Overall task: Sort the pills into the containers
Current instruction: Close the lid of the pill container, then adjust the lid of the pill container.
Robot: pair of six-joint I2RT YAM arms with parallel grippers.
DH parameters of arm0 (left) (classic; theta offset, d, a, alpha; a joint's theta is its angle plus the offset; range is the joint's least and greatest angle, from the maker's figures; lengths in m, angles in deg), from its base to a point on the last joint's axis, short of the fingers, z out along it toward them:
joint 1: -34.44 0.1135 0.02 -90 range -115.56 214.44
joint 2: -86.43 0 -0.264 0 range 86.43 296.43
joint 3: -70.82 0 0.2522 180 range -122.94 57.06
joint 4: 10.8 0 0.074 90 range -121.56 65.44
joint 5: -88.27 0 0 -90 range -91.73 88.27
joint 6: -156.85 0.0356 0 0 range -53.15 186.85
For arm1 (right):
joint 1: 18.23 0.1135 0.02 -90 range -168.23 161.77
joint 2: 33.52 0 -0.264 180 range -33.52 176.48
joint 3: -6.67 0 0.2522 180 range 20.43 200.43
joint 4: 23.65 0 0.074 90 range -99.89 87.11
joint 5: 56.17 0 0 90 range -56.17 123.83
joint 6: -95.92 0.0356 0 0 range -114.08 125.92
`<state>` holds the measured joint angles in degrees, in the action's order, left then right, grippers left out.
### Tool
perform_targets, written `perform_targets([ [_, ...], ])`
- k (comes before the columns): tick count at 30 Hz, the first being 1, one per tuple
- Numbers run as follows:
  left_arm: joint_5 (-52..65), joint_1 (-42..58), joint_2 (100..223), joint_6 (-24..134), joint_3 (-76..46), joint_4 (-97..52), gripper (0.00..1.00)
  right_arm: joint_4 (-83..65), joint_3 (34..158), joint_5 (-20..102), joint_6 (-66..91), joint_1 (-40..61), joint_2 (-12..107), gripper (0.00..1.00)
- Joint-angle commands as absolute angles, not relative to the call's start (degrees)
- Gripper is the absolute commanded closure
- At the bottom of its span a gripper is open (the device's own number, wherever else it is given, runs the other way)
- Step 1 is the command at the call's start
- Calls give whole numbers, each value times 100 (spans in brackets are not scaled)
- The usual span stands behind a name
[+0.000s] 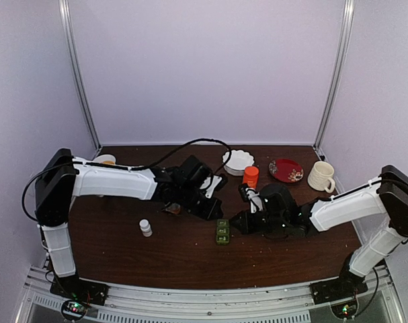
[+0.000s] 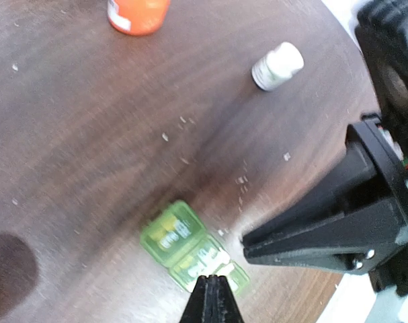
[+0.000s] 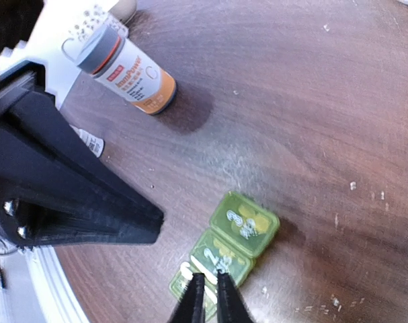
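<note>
The containers are three cells of a small green pill box (image 1: 222, 231), lying flat between both arms. My left gripper (image 2: 215, 281) hovers over the box (image 2: 189, 243), fingers pressed together and holding nothing. My right gripper (image 3: 210, 279) hangs by the box's (image 3: 244, 225) far cell. Its jaws stand almost together with a thin gap. Whether they pinch the pale lid edge is unclear. Pills show as tiny whitish specks (image 2: 240, 180) scattered on the wood, with more (image 3: 352, 185) to the right of the box.
An orange bottle (image 1: 251, 176), a white bowl (image 1: 238, 161), a red plate (image 1: 286, 170) and a mug (image 1: 320, 176) stand at the back. A small white bottle (image 1: 145, 227) stands left of the box. A grey-capped labelled bottle (image 3: 126, 67) stands near the left arm.
</note>
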<state>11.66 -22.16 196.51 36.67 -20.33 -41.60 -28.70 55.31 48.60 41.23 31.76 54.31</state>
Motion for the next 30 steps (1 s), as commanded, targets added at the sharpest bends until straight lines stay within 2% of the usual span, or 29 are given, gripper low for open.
perform_targets([
  [1,1089,-2040,19784,3667,-2270,-4003,100,-2825,5880,4862,4044,3151,5634,100],
  [15,1412,-1979,20393,3558,-2336,-3787,100,-2947,6235,4992,4158,3060,6358,100],
  [30,1502,-1975,20396,3558,-2363,-3736,100,-2907,6320,4996,4132,3037,6406,100],
])
